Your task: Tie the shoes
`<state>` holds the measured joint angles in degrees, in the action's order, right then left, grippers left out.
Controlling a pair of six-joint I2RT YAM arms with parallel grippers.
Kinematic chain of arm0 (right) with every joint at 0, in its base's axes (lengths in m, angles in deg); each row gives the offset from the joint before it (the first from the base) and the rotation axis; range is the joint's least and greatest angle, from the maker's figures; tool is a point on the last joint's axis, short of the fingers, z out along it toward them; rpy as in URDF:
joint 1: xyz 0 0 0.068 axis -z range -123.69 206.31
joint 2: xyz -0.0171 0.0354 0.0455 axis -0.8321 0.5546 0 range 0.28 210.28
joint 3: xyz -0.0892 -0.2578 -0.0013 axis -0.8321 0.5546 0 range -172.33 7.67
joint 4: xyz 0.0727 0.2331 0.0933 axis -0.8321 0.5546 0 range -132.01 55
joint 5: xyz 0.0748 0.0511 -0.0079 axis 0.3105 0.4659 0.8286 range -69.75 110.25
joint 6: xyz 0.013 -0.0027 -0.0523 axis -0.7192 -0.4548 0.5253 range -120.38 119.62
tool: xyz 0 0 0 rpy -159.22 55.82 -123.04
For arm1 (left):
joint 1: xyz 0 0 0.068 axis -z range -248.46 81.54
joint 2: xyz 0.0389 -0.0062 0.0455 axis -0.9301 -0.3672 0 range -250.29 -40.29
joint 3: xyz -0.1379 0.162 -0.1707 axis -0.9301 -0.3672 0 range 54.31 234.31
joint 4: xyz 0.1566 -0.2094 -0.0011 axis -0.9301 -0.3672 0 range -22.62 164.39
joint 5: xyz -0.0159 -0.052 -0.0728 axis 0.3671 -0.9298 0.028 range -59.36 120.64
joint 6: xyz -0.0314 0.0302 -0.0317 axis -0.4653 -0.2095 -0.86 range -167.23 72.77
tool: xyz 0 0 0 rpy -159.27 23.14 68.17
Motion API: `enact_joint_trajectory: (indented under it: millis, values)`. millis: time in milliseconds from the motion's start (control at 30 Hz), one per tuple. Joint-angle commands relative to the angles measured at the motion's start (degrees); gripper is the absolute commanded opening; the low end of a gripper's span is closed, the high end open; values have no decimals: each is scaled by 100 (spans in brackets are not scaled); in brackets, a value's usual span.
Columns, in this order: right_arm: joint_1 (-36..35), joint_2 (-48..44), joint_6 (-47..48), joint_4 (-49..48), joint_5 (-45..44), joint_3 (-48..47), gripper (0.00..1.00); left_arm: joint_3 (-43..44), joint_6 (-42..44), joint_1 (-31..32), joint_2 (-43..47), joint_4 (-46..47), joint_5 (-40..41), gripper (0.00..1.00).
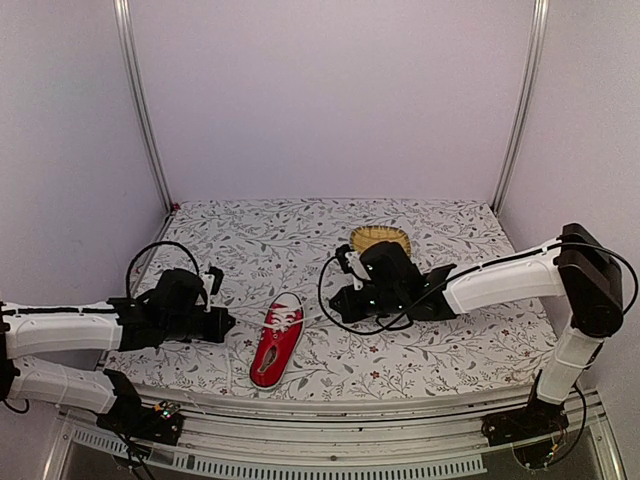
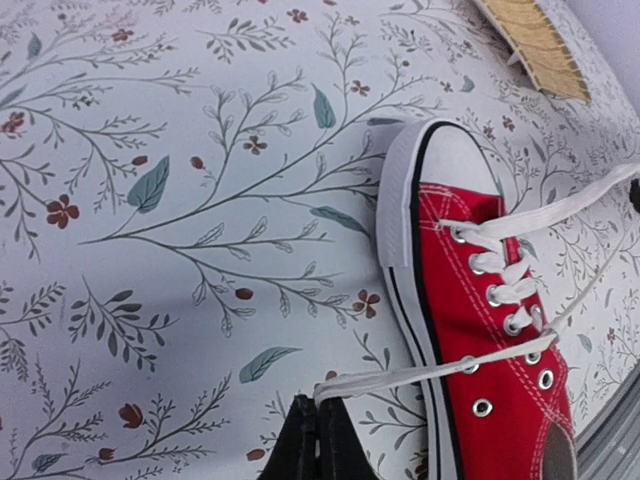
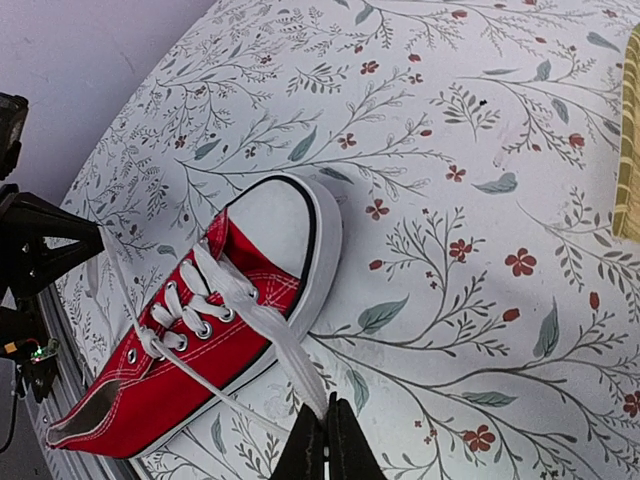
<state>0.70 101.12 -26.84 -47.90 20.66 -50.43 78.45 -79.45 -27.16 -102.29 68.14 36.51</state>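
The red sneaker [image 1: 277,340] lies on the flowered cloth near the front edge, with its white toe cap pointing away from the arms. My left gripper [image 1: 228,323] is to its left and shut partway along one white lace [image 2: 400,377], which runs taut from an eyelet to the fingertips [image 2: 322,408]. My right gripper [image 1: 338,300] is to the shoe's right and shut on the other lace [image 3: 280,340], pinched at its tips [image 3: 326,408]. The shoe [image 3: 200,330] is untied, and both laces are pulled out sideways.
A yellow woven basket [image 1: 380,238] stands behind the right gripper, and also shows in the left wrist view [image 2: 535,40] and the right wrist view [image 3: 630,150]. Black cables loop off both wrists. The table's front edge [image 1: 330,400] is just below the shoe's heel.
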Motion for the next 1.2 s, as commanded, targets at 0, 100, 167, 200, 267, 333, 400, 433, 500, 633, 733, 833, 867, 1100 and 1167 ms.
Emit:
enact_joint_trajectory:
  millis: [0,100,167,200,267,333,400,433,500,633,733,833,867,1100,1167]
  values:
    - [50,-360,-458,237,-416,248,2,-152,-435,-290,185,-528,209,0]
    - [45,-418,-613,349,-411,377,2,-199,-680,-521,285,-876,352,0]
    - [49,-440,-691,354,-394,486,2,-268,-722,-634,375,-921,277,0]
    - [44,-435,-742,352,-369,537,2,-294,-735,-674,390,-902,234,0]
    - [42,-386,-815,316,-283,627,2,-373,-743,-706,373,-795,111,0]
    - [42,-275,-875,285,-182,688,2,-429,-718,-702,270,-710,15,0]
    - [43,-192,-955,205,-70,787,2,-472,-685,-706,124,-669,-42,0]
    - [44,-161,-1030,144,-20,870,2,-483,-676,-703,52,-673,-59,0]
    - [43,-99,-1166,23,70,1015,2,-523,-682,-706,-29,-660,-93,0]
    - [41,69,-1417,-208,282,1254,2,-681,-764,-710,4,-542,-132,0]
    - [37,83,-1613,-370,403,1378,2,-677,-770,-711,30,-537,-125,0]
    - [40,-53,-1565,-542,483,1436,2,-639,-506,-712,48,-244,-509,0]
    - [37,-194,-1392,-675,512,1501,2,-623,-384,-714,74,-139,-702,0]
    - [45,-583,209,-1020,913,1433,41,-386,106,-703,331,-104,-1097,19]
    - [50,-466,552,-904,902,1261,45,-214,185,-702,355,-367,-866,42]
